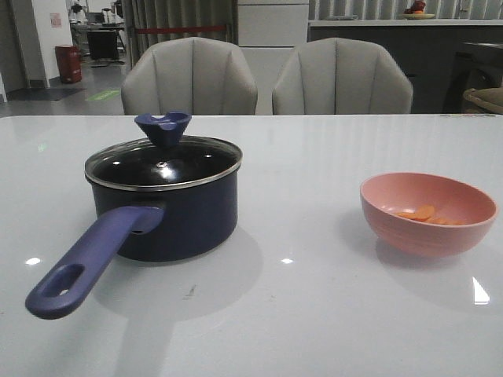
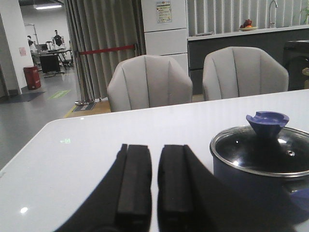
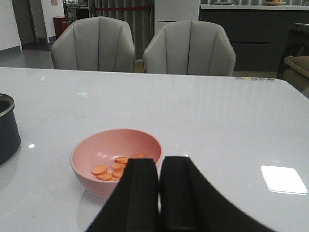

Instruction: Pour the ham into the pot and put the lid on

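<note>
The dark navy pot (image 1: 185,224) stands on the left of the white table, its long purple-blue handle (image 1: 86,263) pointing toward the front left. The glass lid (image 1: 161,165) with its purple-blue knob (image 1: 163,128) sits on the pot. The ham (image 1: 424,214), several orange slices, lies in a pink bowl (image 1: 428,232) on the right. My left gripper (image 2: 154,151) is shut and empty, low over the table beside the pot (image 2: 251,188) and lid (image 2: 263,154). My right gripper (image 3: 159,163) is shut and empty, just short of the bowl (image 3: 91,154) and ham (image 3: 108,170). Neither gripper shows in the front view.
Two grey chairs (image 1: 189,78) (image 1: 342,78) stand behind the table's far edge. The pot's edge (image 3: 7,128) shows at the side of the right wrist view. A bright patch of light (image 3: 284,179) lies on the table near the right gripper.
</note>
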Controlling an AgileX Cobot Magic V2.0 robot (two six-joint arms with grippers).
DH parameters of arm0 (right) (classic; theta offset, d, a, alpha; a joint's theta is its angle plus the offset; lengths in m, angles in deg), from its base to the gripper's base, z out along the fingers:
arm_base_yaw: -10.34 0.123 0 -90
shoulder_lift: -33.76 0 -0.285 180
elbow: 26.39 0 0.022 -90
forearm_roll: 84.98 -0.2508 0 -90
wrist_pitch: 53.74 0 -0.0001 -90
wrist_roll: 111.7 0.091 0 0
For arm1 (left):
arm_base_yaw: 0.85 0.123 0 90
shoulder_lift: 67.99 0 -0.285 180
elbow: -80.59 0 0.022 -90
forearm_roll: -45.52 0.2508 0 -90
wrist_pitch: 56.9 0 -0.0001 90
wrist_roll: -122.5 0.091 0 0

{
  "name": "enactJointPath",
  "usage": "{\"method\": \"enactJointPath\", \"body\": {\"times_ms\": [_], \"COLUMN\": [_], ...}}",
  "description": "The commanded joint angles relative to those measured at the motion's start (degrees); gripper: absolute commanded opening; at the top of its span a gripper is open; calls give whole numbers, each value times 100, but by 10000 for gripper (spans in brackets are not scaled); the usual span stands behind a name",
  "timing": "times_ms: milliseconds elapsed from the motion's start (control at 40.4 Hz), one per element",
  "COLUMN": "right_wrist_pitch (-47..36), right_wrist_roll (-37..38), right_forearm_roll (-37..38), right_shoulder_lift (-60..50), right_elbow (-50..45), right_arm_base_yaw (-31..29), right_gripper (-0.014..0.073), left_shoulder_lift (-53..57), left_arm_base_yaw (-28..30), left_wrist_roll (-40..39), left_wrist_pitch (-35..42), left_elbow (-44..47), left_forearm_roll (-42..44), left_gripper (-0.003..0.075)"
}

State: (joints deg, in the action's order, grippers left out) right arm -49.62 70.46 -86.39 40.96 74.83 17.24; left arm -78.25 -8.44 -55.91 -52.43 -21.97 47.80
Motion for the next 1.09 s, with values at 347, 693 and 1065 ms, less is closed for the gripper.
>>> {"method": "enactJointPath", "body": {"times_ms": [347, 693, 1065], "right_wrist_pitch": [-447, -447, -447], "right_wrist_roll": [-29, -29, -29], "right_forearm_roll": [82, 82, 82], "right_shoulder_lift": [-110, -110, -110], "right_elbow": [33, 33, 33], "right_arm_base_yaw": [-32, -32, -32], "right_gripper": [178, 178, 178], "left_shoulder_lift": [-426, -989, -1146], "left_arm_base_yaw": [7, 7, 19], "left_wrist_roll": [-31, -31, -31], "left_wrist_pitch": [-401, -2410, -2437], "left_elbow": [-1918, -2834, -2650], "left_forearm_roll": [-179, -949, -953], "left_gripper": [130, 130, 234]}}
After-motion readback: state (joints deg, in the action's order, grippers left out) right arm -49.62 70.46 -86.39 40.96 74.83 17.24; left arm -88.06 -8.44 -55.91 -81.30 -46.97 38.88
